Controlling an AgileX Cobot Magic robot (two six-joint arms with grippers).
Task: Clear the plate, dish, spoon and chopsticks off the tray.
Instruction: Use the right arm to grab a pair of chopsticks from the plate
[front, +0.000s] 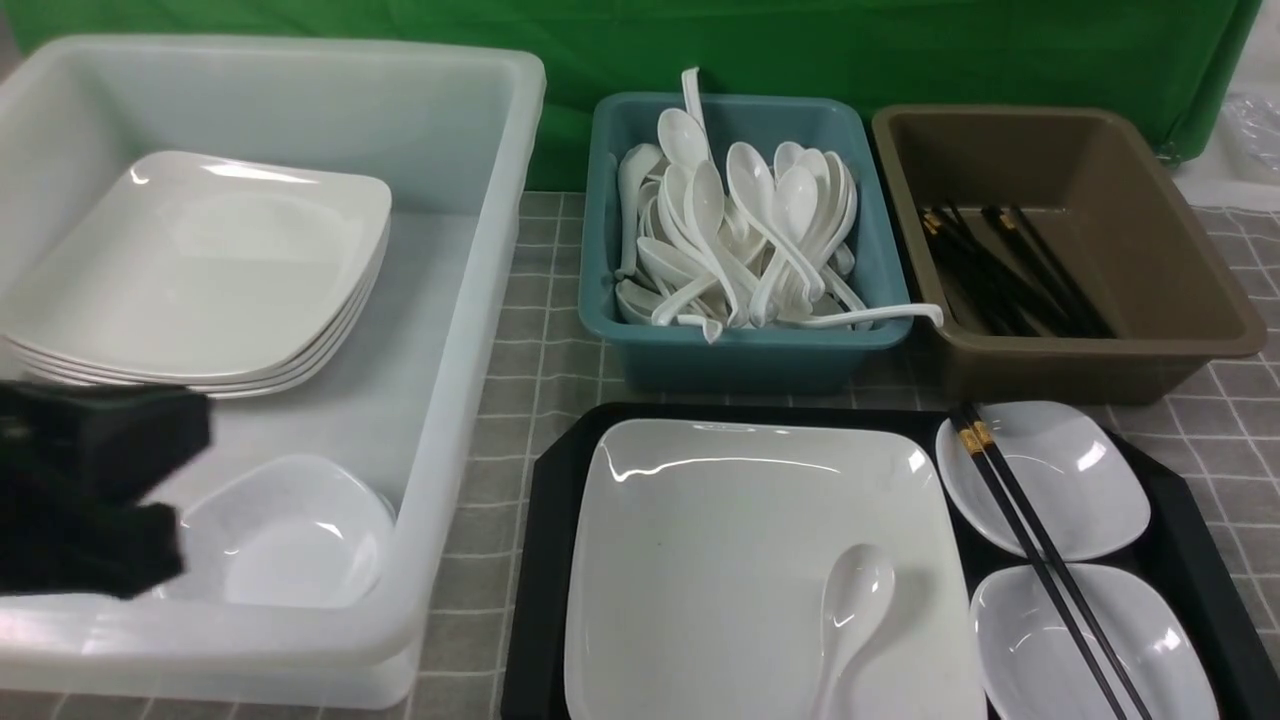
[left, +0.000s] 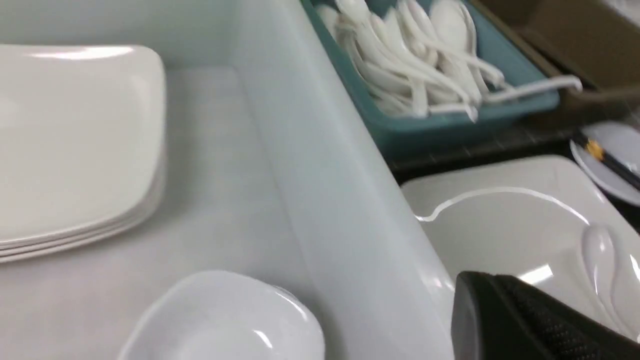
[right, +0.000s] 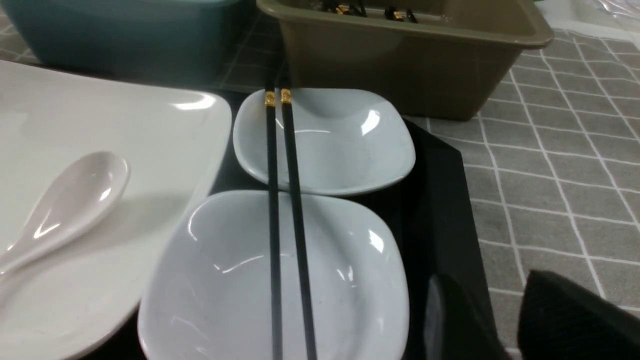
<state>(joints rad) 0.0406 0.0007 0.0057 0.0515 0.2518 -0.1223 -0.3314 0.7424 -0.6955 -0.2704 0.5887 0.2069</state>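
The black tray (front: 545, 560) lies front and centre. On it sits the large white plate (front: 740, 560), with the white spoon (front: 852, 605) lying on the plate's right part. To the right of the plate are two small white dishes, one far (front: 1075, 470) and one near (front: 1150, 640). The black chopsticks (front: 1040, 565) rest across both dishes, gold bands at the far end. My left gripper (front: 120, 470) hovers over the front of the white bin, shut and empty. My right gripper (right: 485, 280) is open and empty above the tray's right edge (right: 442, 200), beside the near dish (right: 225, 280).
A big white bin (front: 470, 330) on the left holds a stack of plates (front: 200, 270) and a small stack of dishes. Behind the tray stand a teal bin (front: 740, 350) with several spoons and a brown bin (front: 1100, 350) with chopsticks. A grey checked cloth (front: 520, 400) covers the table.
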